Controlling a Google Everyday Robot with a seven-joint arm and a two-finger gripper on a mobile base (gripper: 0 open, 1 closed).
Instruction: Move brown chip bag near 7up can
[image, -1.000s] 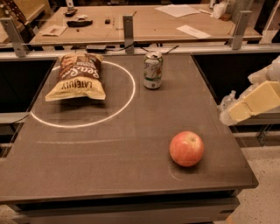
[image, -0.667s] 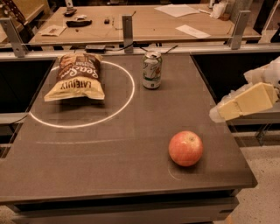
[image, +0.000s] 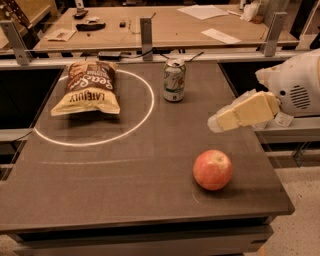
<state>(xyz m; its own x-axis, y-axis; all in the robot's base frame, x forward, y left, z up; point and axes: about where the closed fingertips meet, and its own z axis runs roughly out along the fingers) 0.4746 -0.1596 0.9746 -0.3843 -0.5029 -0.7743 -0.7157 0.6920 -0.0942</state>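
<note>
The brown chip bag (image: 89, 89) lies flat at the back left of the dark table, inside a white painted circle. The 7up can (image: 174, 80) stands upright at the back middle, just right of the circle. My gripper (image: 216, 123) comes in from the right edge, above the table's right side. It is well right of the can and above the apple, far from the bag. It holds nothing.
A red apple (image: 213, 169) sits at the front right. The dark table (image: 125, 190) ends in a front edge close to the camera. A metal rail (image: 150, 50) and a wooden workbench (image: 165, 25) with papers and small items stand behind.
The gripper has moved left from the table's right edge in over its right side. The bag, can and apple have not moved.
</note>
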